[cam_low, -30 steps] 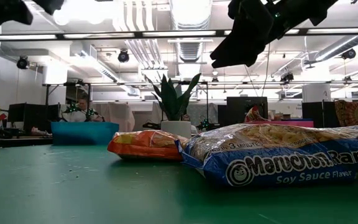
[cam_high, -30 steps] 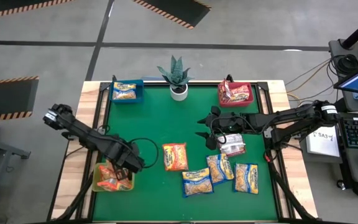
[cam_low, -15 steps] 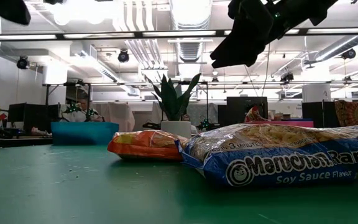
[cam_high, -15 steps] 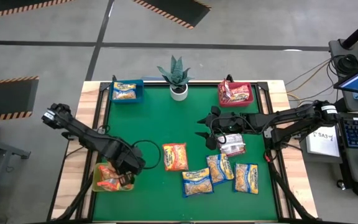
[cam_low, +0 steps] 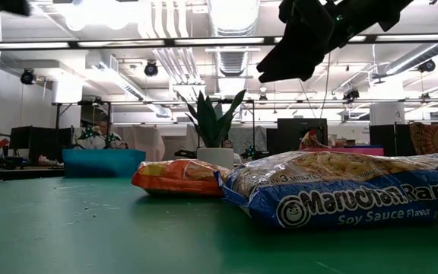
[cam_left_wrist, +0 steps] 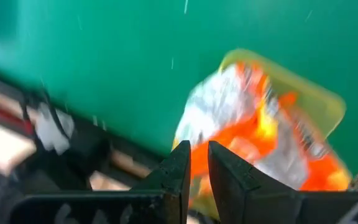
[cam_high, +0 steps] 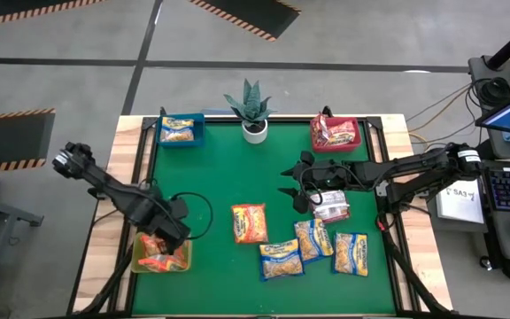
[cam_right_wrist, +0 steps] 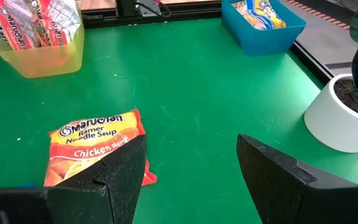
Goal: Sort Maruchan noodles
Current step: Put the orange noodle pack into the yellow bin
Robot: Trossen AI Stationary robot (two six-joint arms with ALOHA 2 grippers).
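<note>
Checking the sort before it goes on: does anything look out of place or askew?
The orange packets stick up out of the yellow-green bin rather than lying flat. Nothing looks spilled or torn.

Ahead of your right gripper's (cam_right_wrist: 188, 171) wide-parted jaws the green tabletop (cam_right_wrist: 216, 93) lies bare, with only the orange chicken packet (cam_right_wrist: 95, 146) just off one jaw and the white plant pot (cam_right_wrist: 344, 115) beside the other. Directly under your left gripper's (cam_left_wrist: 197, 163) nearly closed jaws sits the yellow-green bin (cam_left_wrist: 309, 99), seemingly full of packets, leaving little room there.
</note>
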